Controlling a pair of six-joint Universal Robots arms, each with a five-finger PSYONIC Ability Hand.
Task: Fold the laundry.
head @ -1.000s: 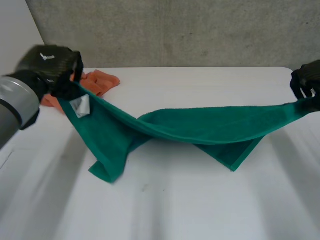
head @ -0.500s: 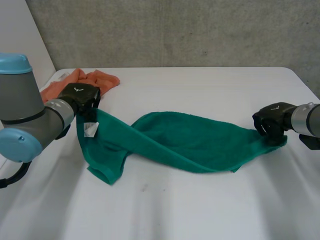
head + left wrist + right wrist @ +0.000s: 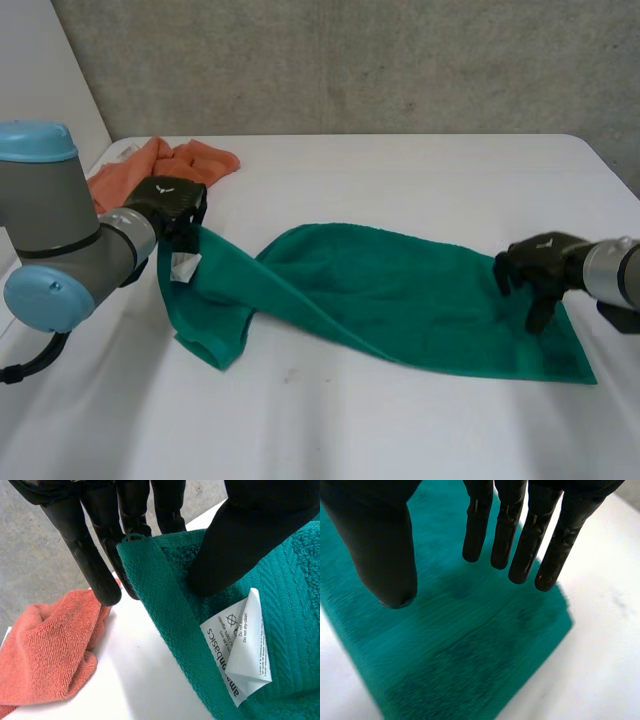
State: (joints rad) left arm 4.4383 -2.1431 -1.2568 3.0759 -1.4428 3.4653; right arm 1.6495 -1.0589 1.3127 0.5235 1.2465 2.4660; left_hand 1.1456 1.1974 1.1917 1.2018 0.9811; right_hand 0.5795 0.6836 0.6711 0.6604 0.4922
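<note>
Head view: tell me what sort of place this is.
Probably a robotics lab or test cell, not a home: a bare concrete wall, a plain white table, and two robot arms with the left hand and right hand at a towel.

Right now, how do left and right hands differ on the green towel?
Left hand pinches the green towel at its edge by the white label; right hand is open, fingers straight, holding nothing. The left hand's end is bunched; the right hand's lies flat. Both are at ends of the same towel.
</note>
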